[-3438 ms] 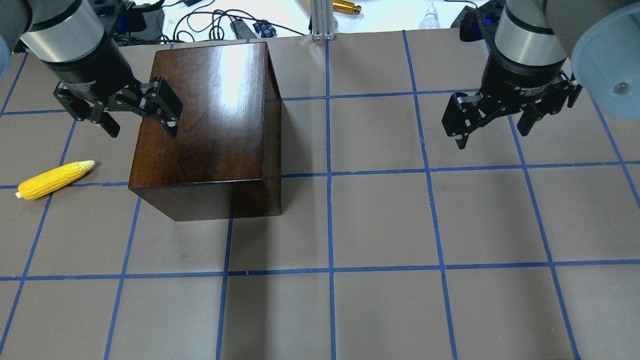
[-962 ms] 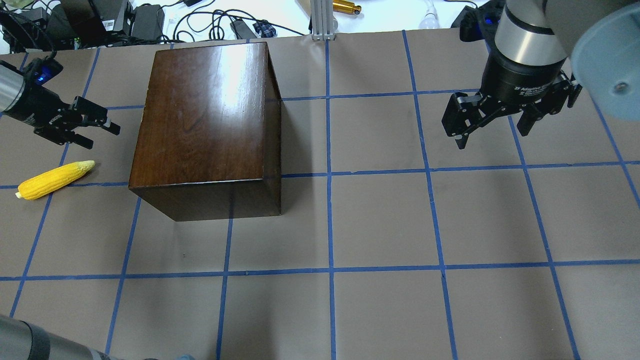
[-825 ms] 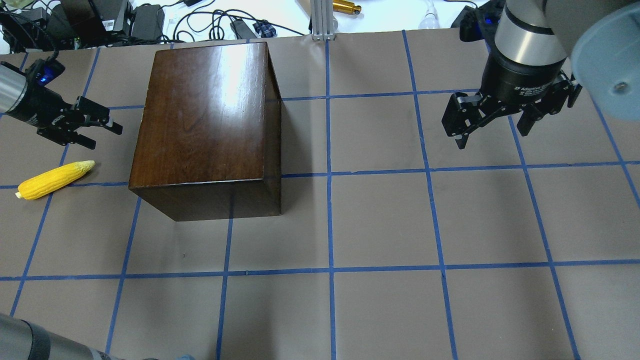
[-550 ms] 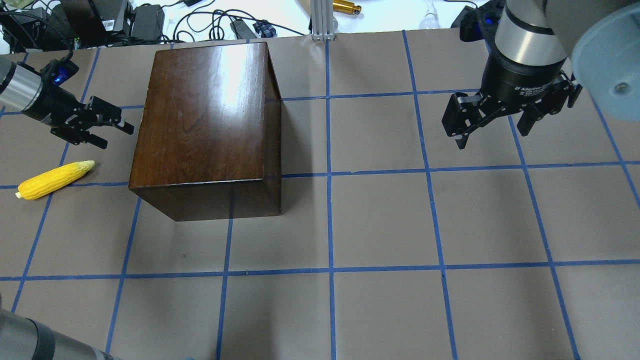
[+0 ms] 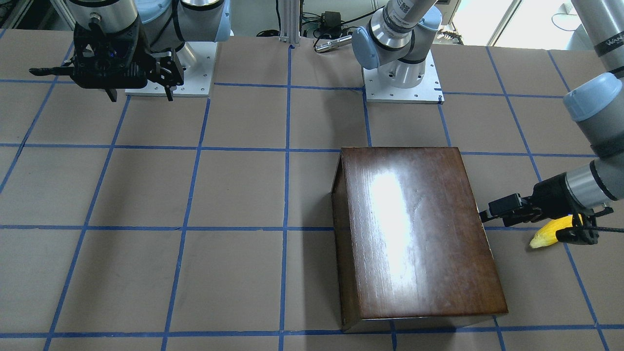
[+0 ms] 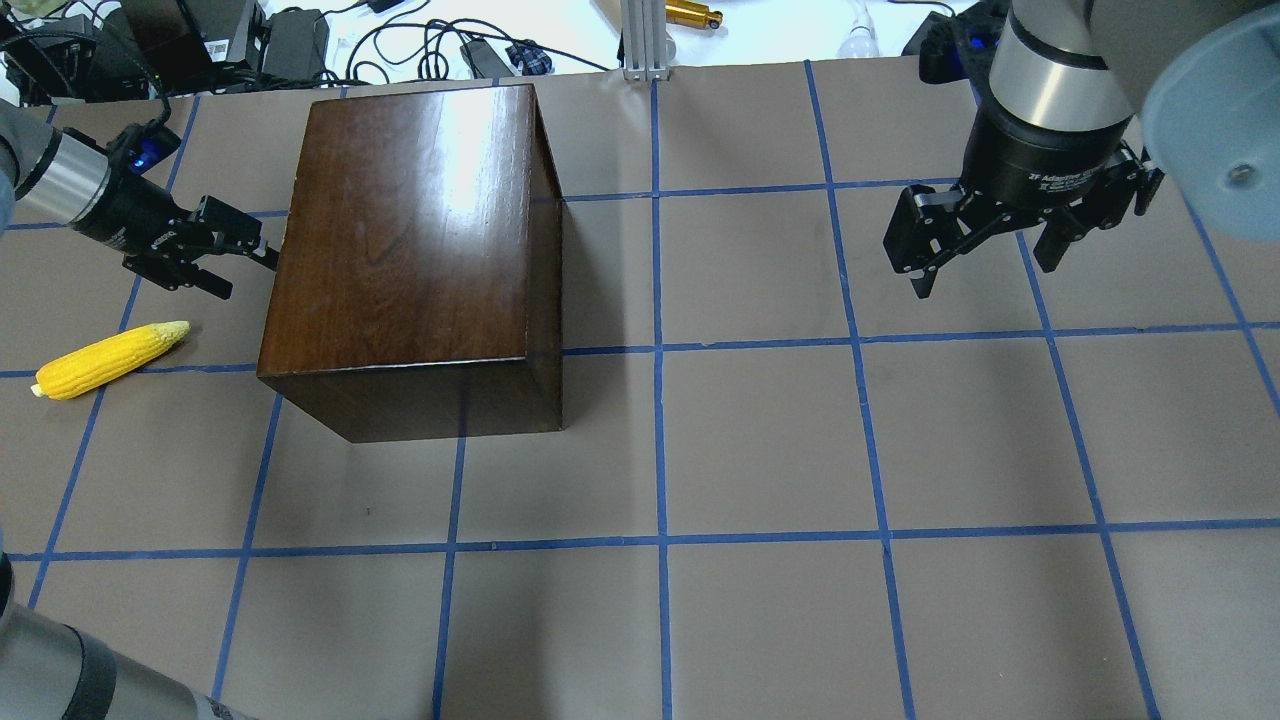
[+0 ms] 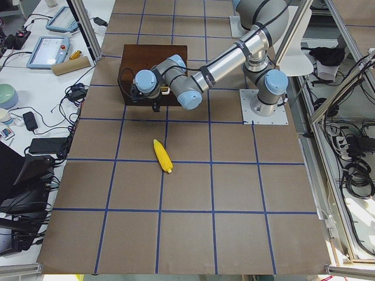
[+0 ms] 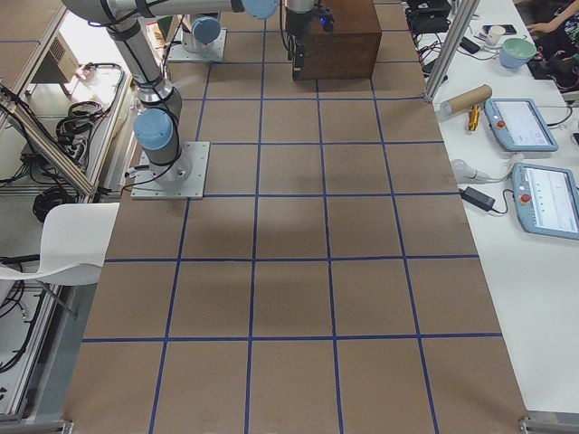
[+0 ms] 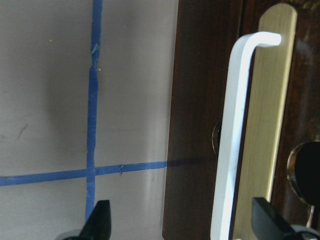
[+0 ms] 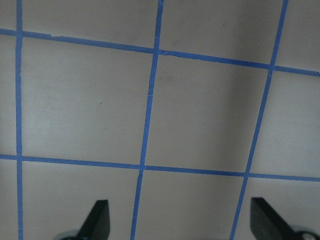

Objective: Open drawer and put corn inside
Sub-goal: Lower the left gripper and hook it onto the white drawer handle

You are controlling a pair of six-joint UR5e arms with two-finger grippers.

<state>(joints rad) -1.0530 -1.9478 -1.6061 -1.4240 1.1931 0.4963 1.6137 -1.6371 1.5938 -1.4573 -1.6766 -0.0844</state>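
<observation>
At the box's (image 6: 410,230) left face, the left gripper (image 6: 245,272), spread wide, lines up on the drawer's (image 9: 197,100) white handle (image 9: 235,130); opening seems in hand, so next it should advance, pinch and pull outward.

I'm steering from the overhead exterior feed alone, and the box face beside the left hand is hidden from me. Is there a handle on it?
Observer: Yes. The left wrist view shows a white bar handle on a brass plate on the dark drawer front.
Operator: Is the left hand lined up?
Observer: The handle lies between that open hand's fingertips, nearer the view's right one, not gripped.
Operator: Anything else on that face?
Observer: A round metal-rimmed fitting beside the plate, cut by the frame edge; I cannot tell what.
</observation>
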